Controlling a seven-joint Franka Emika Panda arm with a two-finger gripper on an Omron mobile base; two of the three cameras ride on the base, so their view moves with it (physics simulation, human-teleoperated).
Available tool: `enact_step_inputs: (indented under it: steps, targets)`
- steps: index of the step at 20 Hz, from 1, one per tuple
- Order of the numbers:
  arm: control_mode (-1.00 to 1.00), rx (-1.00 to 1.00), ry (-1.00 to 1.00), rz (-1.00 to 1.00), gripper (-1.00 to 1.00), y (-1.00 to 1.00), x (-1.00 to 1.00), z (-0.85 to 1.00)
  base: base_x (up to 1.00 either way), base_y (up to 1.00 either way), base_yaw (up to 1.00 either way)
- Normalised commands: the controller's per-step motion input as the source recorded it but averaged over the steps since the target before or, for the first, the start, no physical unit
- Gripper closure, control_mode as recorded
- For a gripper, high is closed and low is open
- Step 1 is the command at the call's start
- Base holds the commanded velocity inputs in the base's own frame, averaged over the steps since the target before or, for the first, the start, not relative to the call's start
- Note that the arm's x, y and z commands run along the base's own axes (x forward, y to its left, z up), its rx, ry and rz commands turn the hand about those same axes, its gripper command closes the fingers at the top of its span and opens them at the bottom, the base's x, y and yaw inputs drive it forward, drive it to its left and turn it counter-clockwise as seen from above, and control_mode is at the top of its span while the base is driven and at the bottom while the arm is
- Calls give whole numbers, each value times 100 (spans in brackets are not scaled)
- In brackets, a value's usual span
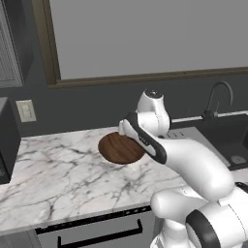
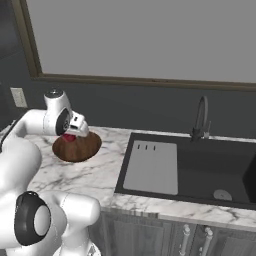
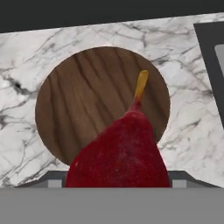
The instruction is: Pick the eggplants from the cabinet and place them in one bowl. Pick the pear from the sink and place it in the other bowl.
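Observation:
My gripper (image 2: pixel 70 135) hangs just above the dark brown wooden bowl (image 2: pixel 80 148), shut on the red pear (image 2: pixel 67 138). In the hand view the pear (image 3: pixel 120 153) fills the lower middle, its yellow stem pointing up over the bowl (image 3: pixel 83 100). The pear sits between my fingertips there. From the left base view the bowl (image 1: pixel 117 149) lies on the marble counter, partly behind my forearm. The black sink (image 2: pixel 210 167) is to the right, with a grey round drain (image 2: pixel 222 194). The eggplants and the pale bowl are out of view.
A grey ribbed drainboard (image 2: pixel 152 167) lies in the sink's left part, and the dark arched faucet (image 2: pixel 200 117) stands behind it. A wall outlet (image 1: pixel 26 111) sits left of the bowl. White marble counter (image 1: pixel 63 174) spreads to the left and front.

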Motion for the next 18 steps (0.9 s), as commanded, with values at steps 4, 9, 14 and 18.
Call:
enact_step_inputs:
  steps: [4,9,14,18]
  targets:
    - [-100,0,0,0,100,20,77,-26,0,0,0]
    - [-100,0,15,0,100,6,53,-1,0,0,0]
    - [-100,0,6,0,100,0,15,-14,0,0,0]
    - [-100,0,0,0,100,5,3,-36,0,0,0]
